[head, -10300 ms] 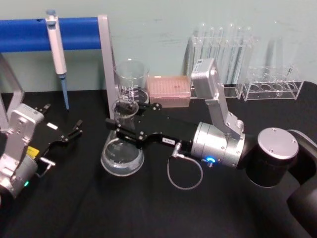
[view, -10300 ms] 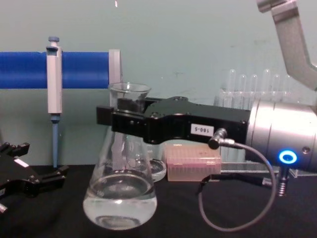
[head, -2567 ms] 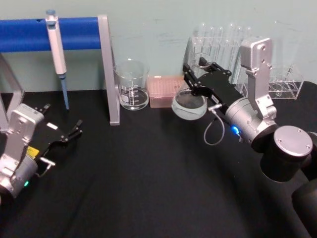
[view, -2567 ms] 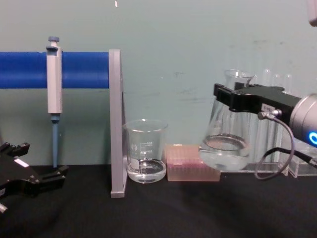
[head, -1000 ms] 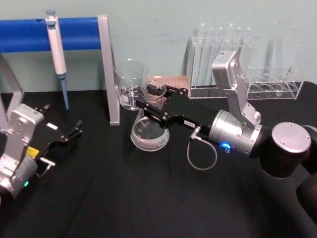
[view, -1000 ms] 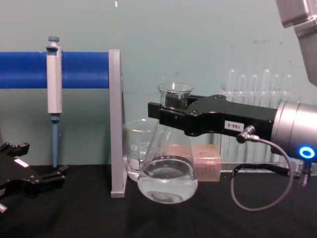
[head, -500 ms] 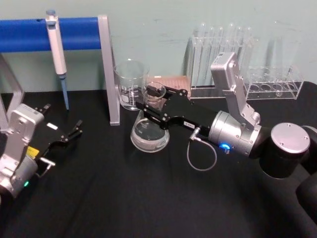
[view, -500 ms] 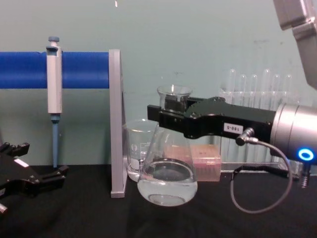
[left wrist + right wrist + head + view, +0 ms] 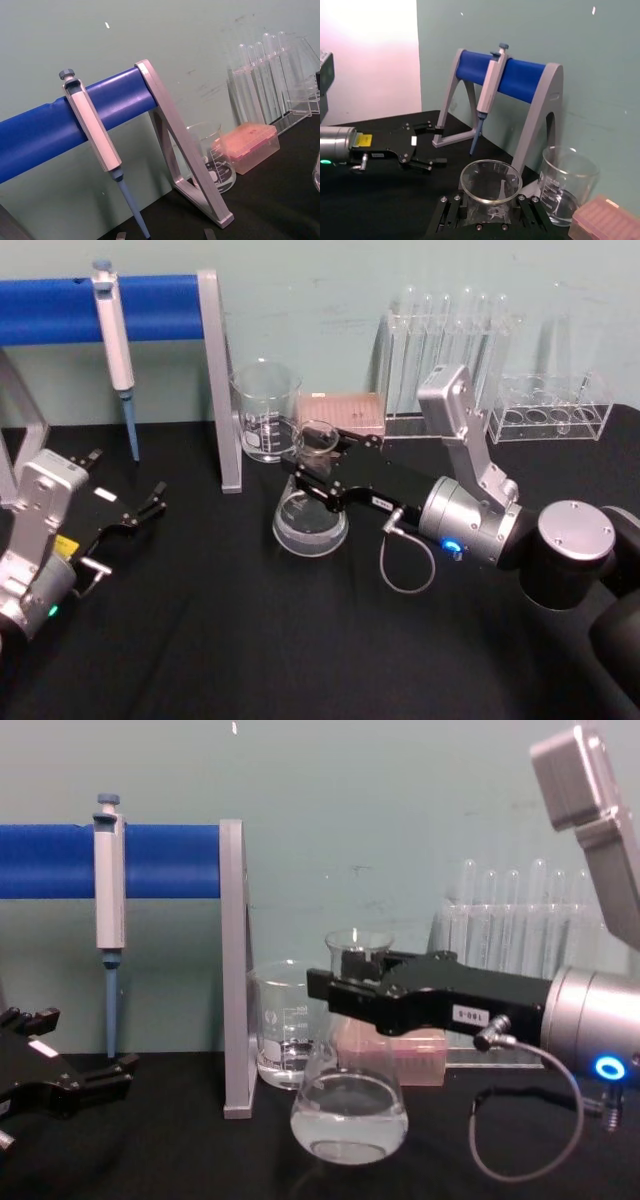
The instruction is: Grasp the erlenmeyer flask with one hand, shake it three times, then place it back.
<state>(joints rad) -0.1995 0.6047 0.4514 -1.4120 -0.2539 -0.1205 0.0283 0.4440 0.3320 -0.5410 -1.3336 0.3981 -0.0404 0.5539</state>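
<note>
Holding the erlenmeyer flask (image 9: 350,1118) by its neck, the right gripper (image 9: 345,988) reaches in from the robot's right. Its jaws are clamped on the glass just under the flared rim.

- Grip point makes sense. The neck is the narrowest part, and the flare above the fingers (image 9: 451,212) should stop the flask sliding down.
- Flask upright, with shallow clear liquid lying level in the wide base.
- Position: low over the black table (image 9: 250,640), in front of the beaker (image 9: 265,410) and just right of the grey upright of the pipette stand (image 9: 222,380). Pink tip box (image 9: 345,412) sits behind it.
- Chest view: the base is still hanging clear of the table surface.
- Left gripper (image 9: 439,145) is held above the table at the robot's left, jaws apart and holding nothing, well apart from the flask.

Judgement: an upright flask carried low with calm liquid reads as the put-back step, not a shake. The next move calls for a settled base before the jaws open, then a straight withdrawal. With the beaker near, a sideways nudge is the risk.
</note>
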